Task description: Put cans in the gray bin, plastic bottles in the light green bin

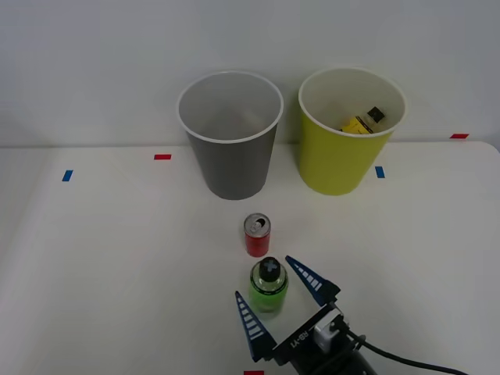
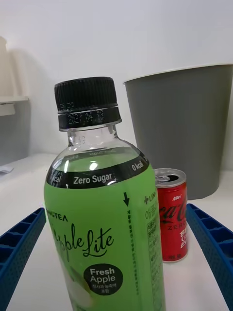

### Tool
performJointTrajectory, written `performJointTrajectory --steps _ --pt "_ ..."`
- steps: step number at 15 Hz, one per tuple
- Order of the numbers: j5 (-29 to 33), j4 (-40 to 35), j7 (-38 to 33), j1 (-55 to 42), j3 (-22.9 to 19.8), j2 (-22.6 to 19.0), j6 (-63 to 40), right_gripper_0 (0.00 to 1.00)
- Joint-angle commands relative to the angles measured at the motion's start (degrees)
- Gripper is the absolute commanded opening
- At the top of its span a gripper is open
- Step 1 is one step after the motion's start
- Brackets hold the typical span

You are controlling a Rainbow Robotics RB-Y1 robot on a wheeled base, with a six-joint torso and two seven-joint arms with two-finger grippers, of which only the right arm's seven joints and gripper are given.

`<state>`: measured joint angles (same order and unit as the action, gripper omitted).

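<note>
Lower centre of the front view: the right gripper (image 1: 273, 299) sits w/ its blue ribbed fingers (image 1: 248, 324) spread apart, one either side of the green bottle (image 1: 268, 288), which stands upright on the white surface (image 1: 117, 266). No contact visible yet; jaws apart, nothing clamped. Wrist view confirms: the bottle (image 2: 104, 228), black cap on, pale label reading "Apple Lite", fills the gap between the two fingers (image 2: 211, 243), w/ clear space on both sides.

Just above the bottle in the front view stands the red can (image 1: 257, 234), upright, silver top and tab opening up, close to the bottle but apart from it. In the wrist view the can (image 2: 171, 218) peeks out behind the bottle, w/ the gray bin (image 2: 187, 126) rising behind that.

Upper centre of the front view: gray bin (image 1: 232, 137), nothing to be seen inside. Upper right: light green bin (image 1: 349, 133), already holding the yellow-labelled bottle (image 1: 361, 122), which lies tilted w/ black cap toward the rim.

Progress, by the look of it: approx. a third done. One plastic bottle is binned correctly. Left to do: the green bottle, apparently next for pickup, goes to the light green bin; the can goes to the gray bin. Step in hand appears to be closing on the green bottle, not yet begun.
</note>
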<state>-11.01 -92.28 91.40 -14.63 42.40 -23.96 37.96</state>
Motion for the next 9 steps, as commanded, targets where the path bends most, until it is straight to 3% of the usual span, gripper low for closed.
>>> performJointTrajectory --steps 1,9 --pt "-0.15 -0.01 0.71 0.04 -0.03 0.84 -0.08 1.0" --pt "-2.17 -0.01 2.38 0.13 -0.12 0.32 0.18 1.0"
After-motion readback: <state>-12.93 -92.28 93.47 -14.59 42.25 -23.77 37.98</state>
